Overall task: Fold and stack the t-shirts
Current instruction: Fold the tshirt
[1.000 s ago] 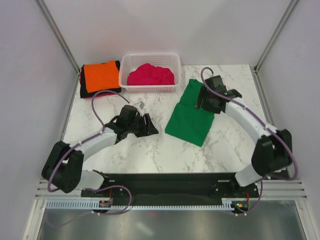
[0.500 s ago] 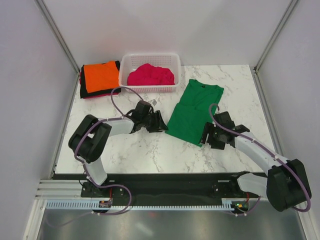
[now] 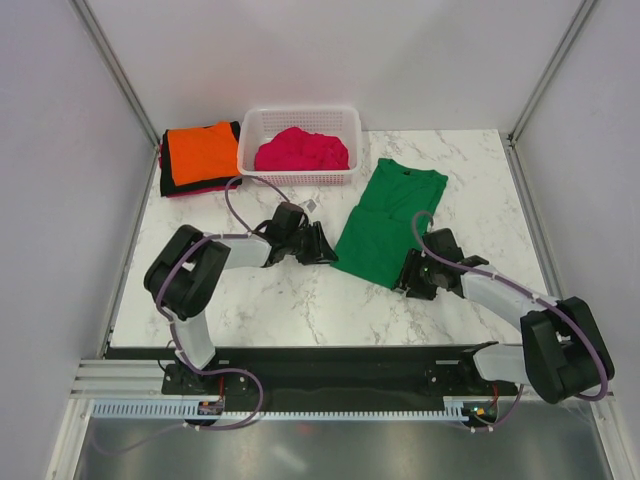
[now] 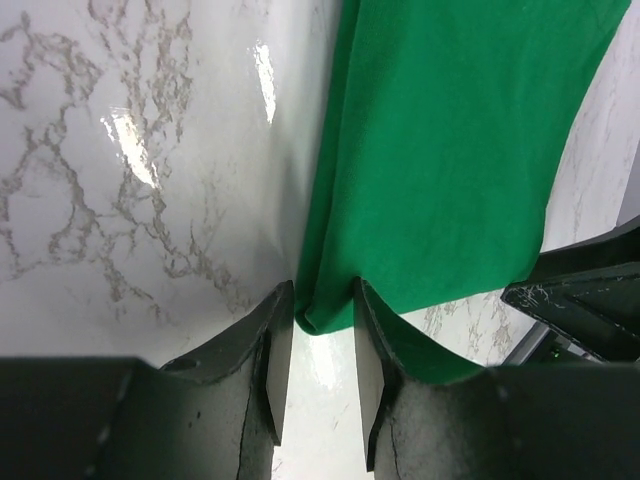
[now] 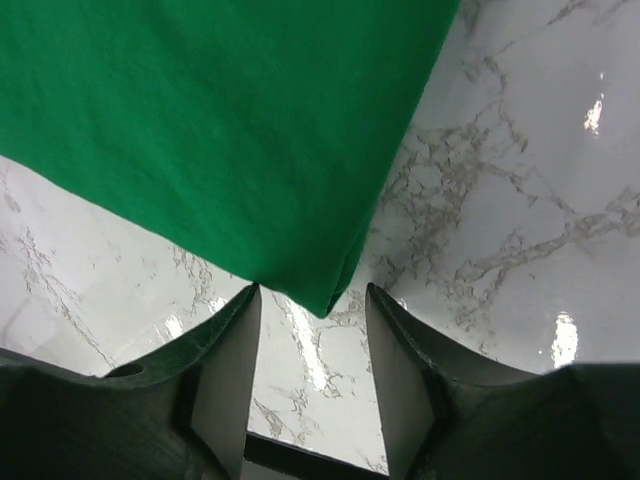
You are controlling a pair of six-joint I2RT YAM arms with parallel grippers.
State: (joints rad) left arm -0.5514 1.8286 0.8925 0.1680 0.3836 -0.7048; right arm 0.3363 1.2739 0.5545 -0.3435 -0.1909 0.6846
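Observation:
A bright green t-shirt point(image 3: 386, 218) lies flat on the marble table, collar away from me. My left gripper point(image 3: 326, 250) sits low at its near left corner. In the left wrist view that green corner point(image 4: 322, 312) pokes between the fingertips of the left gripper point(image 4: 322, 290), whose jaws stand a little apart. My right gripper point(image 3: 406, 281) is at the near right corner. That green corner point(image 5: 325, 290) lies just at the tips of the right gripper point(image 5: 312, 292), open wider. A magenta t-shirt point(image 3: 302, 150) is bunched in the basket. An orange t-shirt point(image 3: 200, 151) lies folded on dark ones.
The white lattice basket point(image 3: 300, 178) stands at the back centre, against the orange stack's right side. The table's marble top point(image 3: 290, 300) ends at metal frame posts on both back corners. The black base rail point(image 3: 340, 365) runs along the near edge.
The right arm swung back from the shirt's far end to its near right corner. The left gripper slid right to the near left corner. The shirt's top now lies spread. Both jaws have narrowed.

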